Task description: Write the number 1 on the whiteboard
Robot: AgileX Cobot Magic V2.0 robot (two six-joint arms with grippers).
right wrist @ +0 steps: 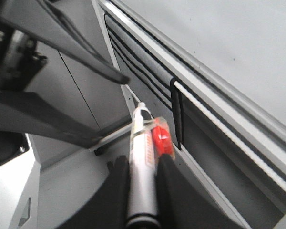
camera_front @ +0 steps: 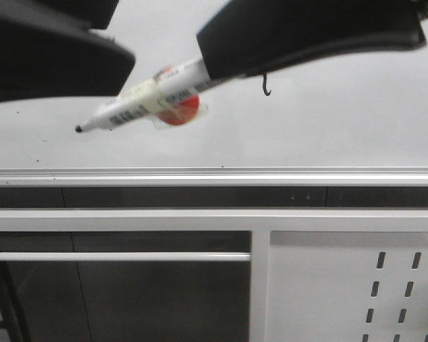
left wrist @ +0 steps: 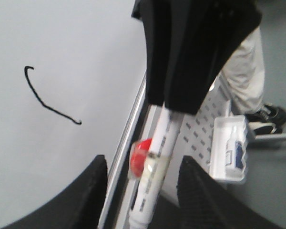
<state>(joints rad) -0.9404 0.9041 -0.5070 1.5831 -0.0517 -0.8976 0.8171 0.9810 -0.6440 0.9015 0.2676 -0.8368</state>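
While the left hand (left wrist: 140, 191) gapes, the right hand (right wrist: 142, 179) pinches the marker (camera_front: 146, 96) above the whiteboard (camera_front: 342, 128).

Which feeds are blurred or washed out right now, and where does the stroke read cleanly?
Front view: both arms are dark blurs, the marker is soft, and only the stroke's hooked end shows beneath the right arm. Left wrist view: the stroke is crisp on the evenly lit whiteboard, while the nearby marker is blurred. Right wrist view: the marker is fairly sharp, with no glare on the board.
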